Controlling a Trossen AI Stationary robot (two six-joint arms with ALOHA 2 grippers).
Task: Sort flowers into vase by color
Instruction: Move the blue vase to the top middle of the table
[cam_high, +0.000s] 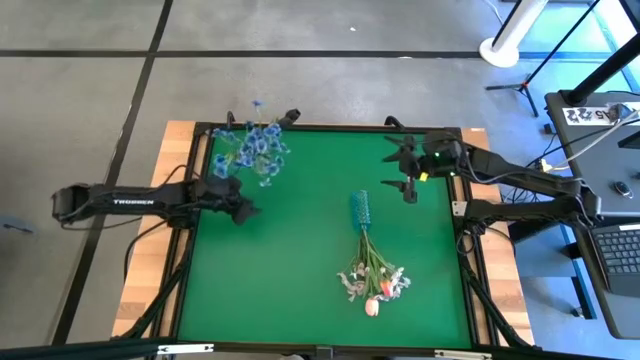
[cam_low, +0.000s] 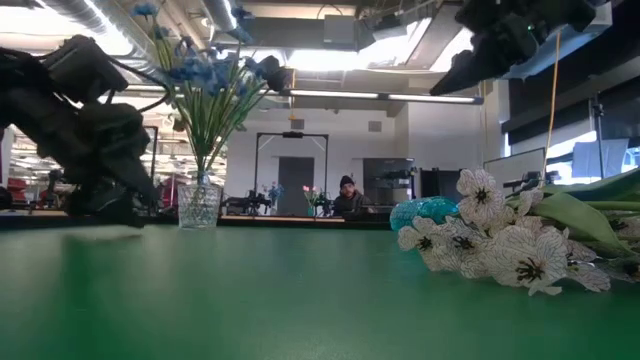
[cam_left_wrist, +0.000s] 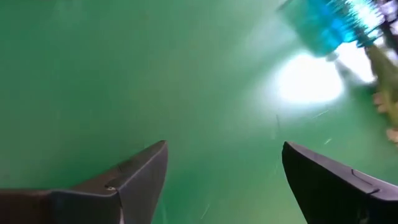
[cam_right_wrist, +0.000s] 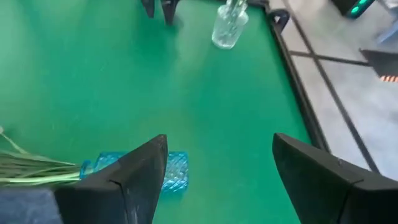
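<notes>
From above, the green tabletop (cam_high: 290, 260) holds a clear vase (cam_high: 232, 152) near its far left corner, with blue flowers (cam_high: 252, 148) already standing in it. A blue vase (cam_high: 361, 211) lies on its side near the middle, with white and pink flowers (cam_high: 375, 280) spilling out of it. The left claw (cam_high: 243, 212) hangs just by the clear vase. The right claw (cam_high: 408, 186) hangs near the far right side.

From table height, the white flowers (cam_low: 490, 240) lie close by and the blue ones stand tall.

The left wrist view shows its claw (cam_left_wrist: 224, 177) spread wide, holding nothing.

The right wrist view shows its claw (cam_right_wrist: 217, 174) spread wide too, above the fallen blue vase (cam_right_wrist: 168, 171).

I think the blue sorting is done. Next, a claw should go down and pinch one thin stem from the pile.
</notes>
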